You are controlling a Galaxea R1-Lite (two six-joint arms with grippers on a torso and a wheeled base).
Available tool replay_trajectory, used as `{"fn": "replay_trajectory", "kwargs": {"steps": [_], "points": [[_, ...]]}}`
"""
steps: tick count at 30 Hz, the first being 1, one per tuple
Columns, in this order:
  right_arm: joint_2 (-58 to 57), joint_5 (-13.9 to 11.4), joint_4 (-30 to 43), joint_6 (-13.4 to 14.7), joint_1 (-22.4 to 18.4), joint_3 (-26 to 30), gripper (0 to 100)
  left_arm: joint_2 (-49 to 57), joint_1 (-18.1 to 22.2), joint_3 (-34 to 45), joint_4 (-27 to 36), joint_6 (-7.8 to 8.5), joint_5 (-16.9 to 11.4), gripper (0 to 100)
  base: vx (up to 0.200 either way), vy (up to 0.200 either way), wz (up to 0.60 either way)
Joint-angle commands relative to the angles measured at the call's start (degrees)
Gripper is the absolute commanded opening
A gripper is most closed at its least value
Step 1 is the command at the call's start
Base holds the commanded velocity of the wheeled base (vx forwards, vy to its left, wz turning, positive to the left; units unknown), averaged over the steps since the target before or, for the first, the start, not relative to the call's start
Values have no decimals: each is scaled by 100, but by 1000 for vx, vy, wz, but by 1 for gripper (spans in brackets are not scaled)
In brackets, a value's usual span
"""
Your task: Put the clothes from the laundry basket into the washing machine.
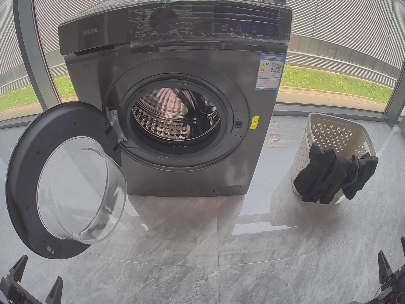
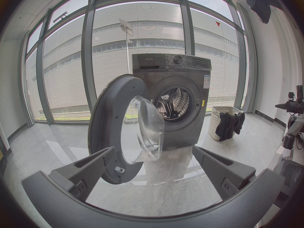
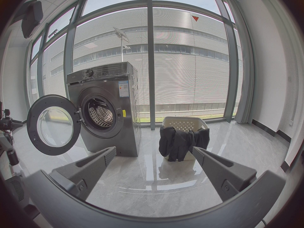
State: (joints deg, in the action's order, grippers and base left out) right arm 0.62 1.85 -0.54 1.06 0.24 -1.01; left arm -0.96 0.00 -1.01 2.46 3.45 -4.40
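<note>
Beside the washing machine point(image 1: 190, 182), its door point(image 1: 29, 178) open for loading, clothes point(image 1: 329, 174) drape the basket point(image 1: 301, 157); left gripper point(image 2: 152, 149) and right gripper point(image 3: 152, 149) gape wide, empty.

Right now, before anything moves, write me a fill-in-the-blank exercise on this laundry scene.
The door of the washing machine is swung ____.
The dark clothes hang over the rim of the white ____.
The left gripper and the right gripper each hold ____.
Missing words: open; basket; nothing.
</note>
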Motion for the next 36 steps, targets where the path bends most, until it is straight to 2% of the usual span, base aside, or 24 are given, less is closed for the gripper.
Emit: {"fn": "replay_trajectory", "kwargs": {"steps": [1, 11, 20, 36], "points": [[-62, -1, 1, -1, 2, 101, 100, 96, 0, 101, 0, 7, 1, 100, 0, 0, 0], [-62, -1, 1, -1, 2, 101, 100, 96, -9, 101, 0, -20, -8, 100, 0, 0, 0], [-62, -1, 1, -1, 2, 101, 100, 96, -9, 101, 0, -29, -8, 100, 200, 0, 0], [-62, -1, 1, 8, 2, 101, 100, 96, -9, 101, 0, -29, -17, 100, 0, -13, 0]]}}
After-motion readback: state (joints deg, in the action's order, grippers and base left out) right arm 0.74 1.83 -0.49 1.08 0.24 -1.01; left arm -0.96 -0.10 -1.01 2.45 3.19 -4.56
